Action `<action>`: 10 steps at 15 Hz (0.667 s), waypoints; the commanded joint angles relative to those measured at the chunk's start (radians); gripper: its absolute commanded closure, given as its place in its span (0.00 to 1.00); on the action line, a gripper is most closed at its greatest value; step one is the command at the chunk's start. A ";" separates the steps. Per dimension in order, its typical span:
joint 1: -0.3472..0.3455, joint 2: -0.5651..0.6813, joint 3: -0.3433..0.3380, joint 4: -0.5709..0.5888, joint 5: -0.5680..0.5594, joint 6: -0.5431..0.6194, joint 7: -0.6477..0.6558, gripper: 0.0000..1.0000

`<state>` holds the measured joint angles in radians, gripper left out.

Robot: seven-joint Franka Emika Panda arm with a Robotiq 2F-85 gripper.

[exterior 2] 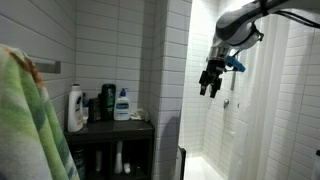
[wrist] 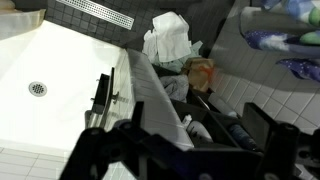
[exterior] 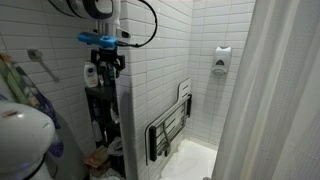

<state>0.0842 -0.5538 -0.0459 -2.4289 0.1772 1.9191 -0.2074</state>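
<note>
In an exterior view the black gripper (exterior: 103,75) hangs before the dark bench (exterior: 100,110). In an exterior view its fingers (exterior 2: 204,90) are spread, empty; the white, blue-labelled pump bottle (exterior 2: 122,104) stands on the bench, well apart. Wrist view: a crumpled white cloth (wrist: 168,40) lies beyond the fingers.

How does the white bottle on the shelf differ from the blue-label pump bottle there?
In an exterior view the white bottle is taller and has a dark logo, the pump bottle shorter with a blue label. The white bottle stands at the wall end of the shelf, the pump bottle further along. Both stand upright.
</note>
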 commanded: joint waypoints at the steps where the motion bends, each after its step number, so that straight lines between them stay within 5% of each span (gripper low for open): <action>1: -0.004 0.001 0.003 0.002 0.002 -0.003 -0.001 0.00; 5: -0.004 0.001 0.003 0.002 0.002 -0.003 -0.001 0.00; 10: 0.072 -0.005 -0.038 0.009 0.228 -0.025 -0.134 0.00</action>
<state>0.1102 -0.5538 -0.0549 -2.4284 0.3127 1.9136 -0.2694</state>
